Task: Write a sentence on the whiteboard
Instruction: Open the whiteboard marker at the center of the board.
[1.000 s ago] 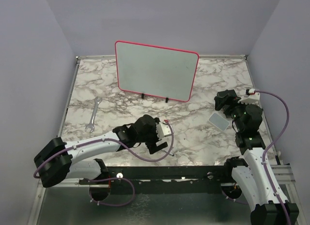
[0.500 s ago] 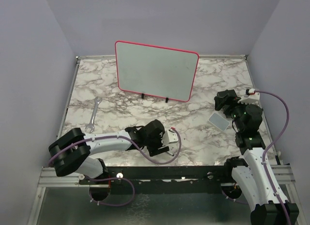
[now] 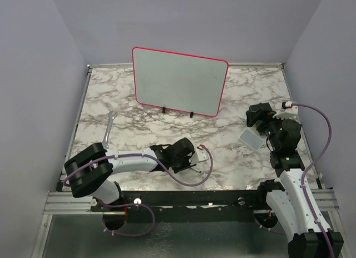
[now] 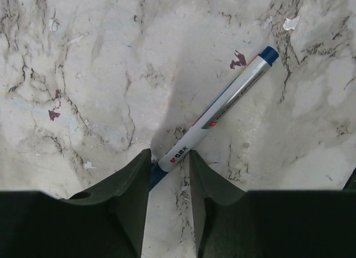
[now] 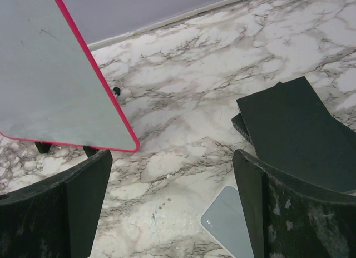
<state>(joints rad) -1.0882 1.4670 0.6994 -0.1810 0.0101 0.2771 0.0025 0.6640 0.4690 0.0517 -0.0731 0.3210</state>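
Top external: left pincer (image 3: 193,163) has dropped astride marker (image 4: 233,99).

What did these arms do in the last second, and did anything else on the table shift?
The left gripper swung slightly right and dropped to the table; its open fingers now straddle one end of the pen, not yet squeezing it. The right gripper, whiteboard, wrench and grey pad stayed put.

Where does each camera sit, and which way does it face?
Top external: high behind, looking down at the table; left arm, right arm show.
Left wrist: straight down at a marker; left gripper flanks it.
Right wrist: looks across the table at the whiteboard and pad; right gripper open.
Shared: top and right wrist show whiteboard and pad.
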